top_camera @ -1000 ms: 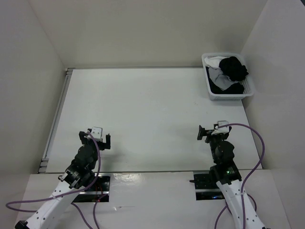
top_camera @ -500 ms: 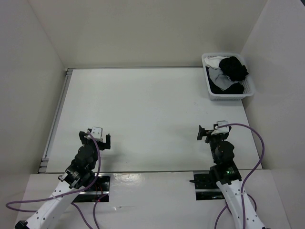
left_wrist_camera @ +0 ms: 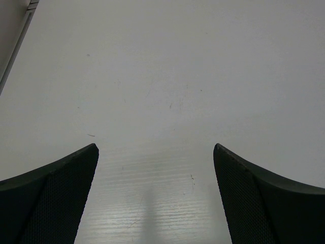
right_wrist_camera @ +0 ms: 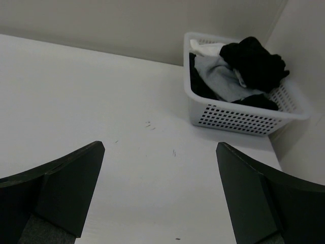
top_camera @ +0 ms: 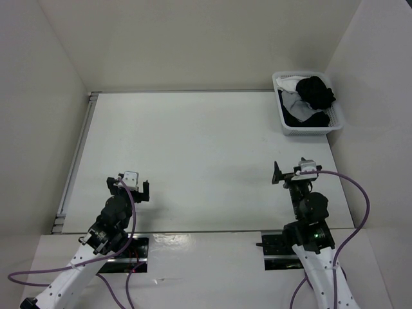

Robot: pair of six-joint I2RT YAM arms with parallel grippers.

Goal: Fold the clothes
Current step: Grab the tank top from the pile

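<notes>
Top external view first: a white table [top_camera: 193,148] fills the floor of a plain box of a room, with pale walls [top_camera: 193,38] rising at the back and on both sides. Down the table's left edge runs a thin metal rail [top_camera: 76,161]. Way off in the far right corner, close against the right wall, sits a white plastic basket [top_camera: 308,131] with a slotted side. The black top [top_camera: 315,91] is heaped up in the basket, bunched and unfolded, riding above the rim. Beside it lies a white garment [top_camera: 288,83] at the back left, and a grey garment [top_camera: 293,102] just under it; more dark cloth shows lower down, though whose it is I can't say.

Both arms are at the near edge, purple cables [top_camera: 357,193] looping off them. Over on the left wrist camera, the left fingers [left_wrist_camera: 56,198] stand spread wide with nothing between them, only bare table with faint scuffs. Right wrist camera: the right fingers [right_wrist_camera: 66,188] are also spread wide and hold nothing, aimed across the table towards the basket, well apart from it, a few small specks [right_wrist_camera: 150,124] dotting the surface between.
</notes>
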